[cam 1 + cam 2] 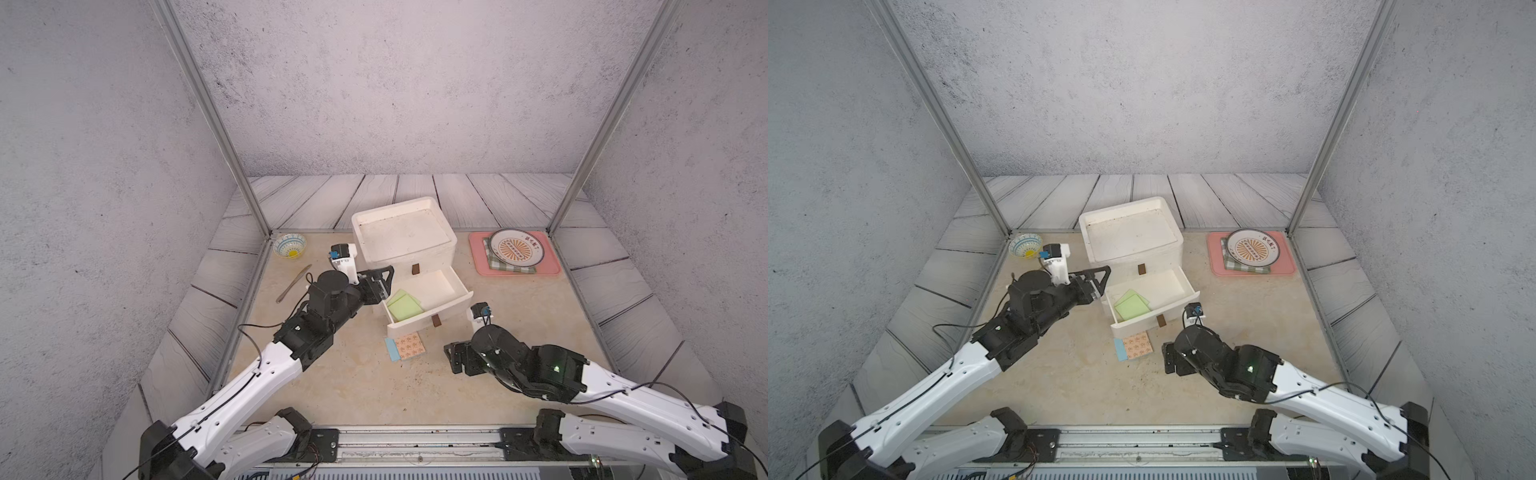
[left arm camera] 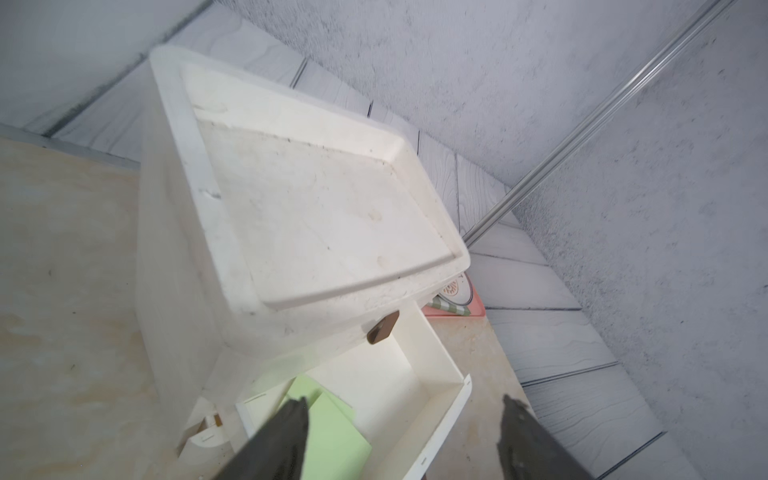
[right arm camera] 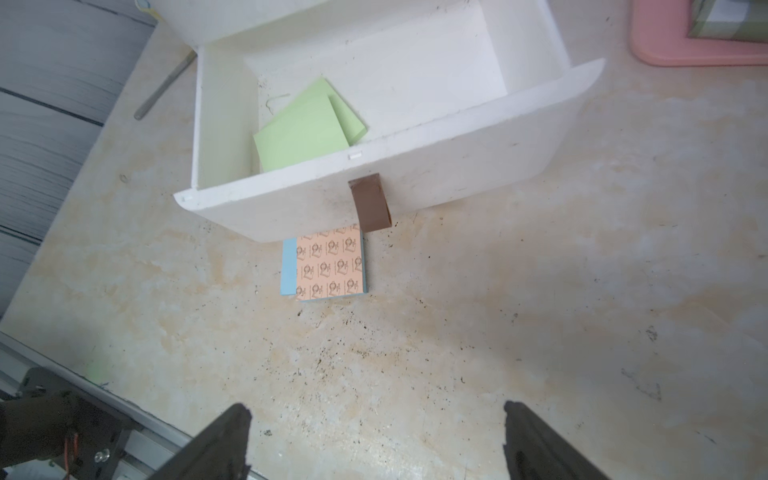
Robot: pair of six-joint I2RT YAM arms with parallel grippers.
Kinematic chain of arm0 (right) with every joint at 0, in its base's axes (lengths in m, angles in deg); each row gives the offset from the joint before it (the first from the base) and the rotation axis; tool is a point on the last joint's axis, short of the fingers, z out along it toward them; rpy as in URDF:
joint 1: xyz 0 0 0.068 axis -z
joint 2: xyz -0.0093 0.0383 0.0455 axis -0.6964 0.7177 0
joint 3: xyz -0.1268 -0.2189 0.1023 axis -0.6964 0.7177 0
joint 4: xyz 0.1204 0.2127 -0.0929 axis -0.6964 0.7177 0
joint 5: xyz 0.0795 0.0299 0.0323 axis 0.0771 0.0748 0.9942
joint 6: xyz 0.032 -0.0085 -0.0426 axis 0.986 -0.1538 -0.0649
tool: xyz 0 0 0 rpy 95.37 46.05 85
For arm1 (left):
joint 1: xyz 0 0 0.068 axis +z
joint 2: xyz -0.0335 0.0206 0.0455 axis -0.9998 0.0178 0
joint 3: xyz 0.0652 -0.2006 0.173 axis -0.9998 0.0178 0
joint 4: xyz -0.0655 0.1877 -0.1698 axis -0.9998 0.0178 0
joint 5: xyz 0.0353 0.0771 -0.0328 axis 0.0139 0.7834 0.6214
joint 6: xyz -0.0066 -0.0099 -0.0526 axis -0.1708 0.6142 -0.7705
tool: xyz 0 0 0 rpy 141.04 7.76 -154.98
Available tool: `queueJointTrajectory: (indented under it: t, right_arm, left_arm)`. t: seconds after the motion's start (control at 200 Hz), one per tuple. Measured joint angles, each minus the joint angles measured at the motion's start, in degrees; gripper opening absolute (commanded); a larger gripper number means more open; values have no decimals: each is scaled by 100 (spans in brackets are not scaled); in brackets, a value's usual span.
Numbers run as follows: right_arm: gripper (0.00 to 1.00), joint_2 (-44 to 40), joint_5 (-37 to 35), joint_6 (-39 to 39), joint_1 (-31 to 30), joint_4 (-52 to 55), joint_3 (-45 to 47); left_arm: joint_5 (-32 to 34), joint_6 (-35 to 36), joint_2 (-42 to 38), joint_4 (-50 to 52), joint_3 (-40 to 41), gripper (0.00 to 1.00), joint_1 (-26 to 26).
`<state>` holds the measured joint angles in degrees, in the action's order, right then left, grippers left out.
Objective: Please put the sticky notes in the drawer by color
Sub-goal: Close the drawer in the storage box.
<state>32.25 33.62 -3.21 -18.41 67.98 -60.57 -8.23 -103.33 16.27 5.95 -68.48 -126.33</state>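
The white drawer cabinet stands mid-table with one drawer below the top one pulled out. Two pale green sticky notes lie overlapping in its left end. An orange-patterned sticky note pad with a light blue edge lies on the table, partly under the drawer front. My left gripper hangs open over the drawer's left end, holding nothing. My right gripper is open above bare table, to the right of the orange pad.
A patterned bowl and a metal knife lie at the far left. A pink tray at the far right holds a green checked cloth and a plate. Brown tab handles stick out from the drawer fronts.
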Motion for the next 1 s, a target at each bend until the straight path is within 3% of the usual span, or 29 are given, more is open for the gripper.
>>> queueJointTrajectory:
  t: [0.14,0.29,0.43,0.51,0.656,1.001]
  right_arm:
    - [94,697,87,-68,17,-382,2]
    - [85,962,170,-74,179,-1137,186]
    - [64,1071,315,-52,348,-1816,415]
    - [49,1145,415,-50,404,-2118,474]
    - [26,1384,629,-151,511,-2597,479]
    - [25,2712,1386,-365,551,-3117,-107]
  left_arm:
    - [271,739,149,638,-966,83,48]
    - [70,1191,1123,1384,-2253,80,367]
    - [-511,1279,2441,1974,-3436,72,763]
    - [-826,1283,3047,2205,-3821,67,870]
    - [-1228,1300,3875,2535,-4308,67,933]
    - [-1613,1296,4444,2706,-4562,67,1093]
